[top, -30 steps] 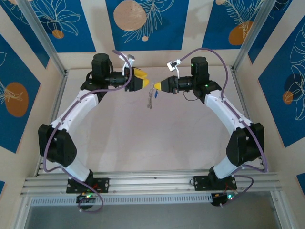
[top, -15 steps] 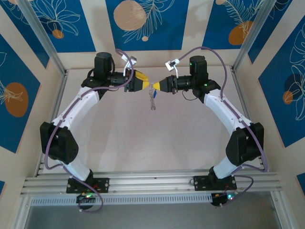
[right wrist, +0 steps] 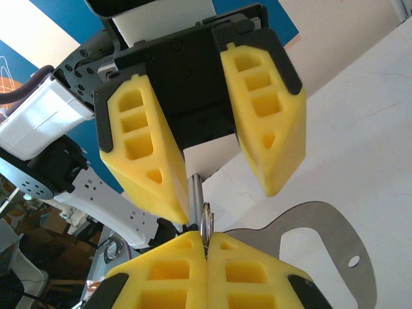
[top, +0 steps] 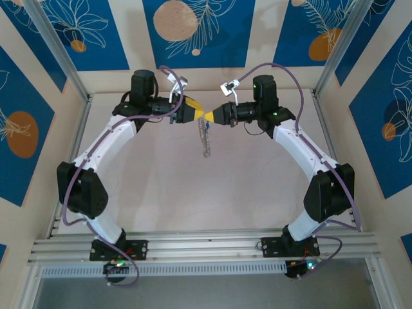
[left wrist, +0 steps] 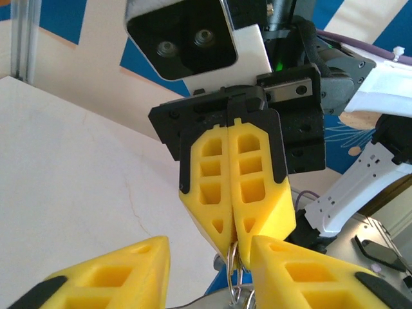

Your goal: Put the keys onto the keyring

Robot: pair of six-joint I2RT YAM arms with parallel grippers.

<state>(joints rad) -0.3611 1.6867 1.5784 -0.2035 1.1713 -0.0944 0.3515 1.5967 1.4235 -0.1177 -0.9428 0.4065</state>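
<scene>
Over far half of pale tabletop (top: 193, 193), keyring (top: 205, 140) hangs in air, chain dangling down. Right gripper (top: 208, 116) jaws pinched together on its silvery ring. Left gripper (top: 197, 113) faces it tip to tip, jaws partly open, gripping nothing.

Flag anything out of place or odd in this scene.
Nothing is spilled or broken. One thing stands out: the ring is pinched at the very tips of the shut right tool, with the tag and chain hanging below, a thin hold. The left tool is open.
</scene>
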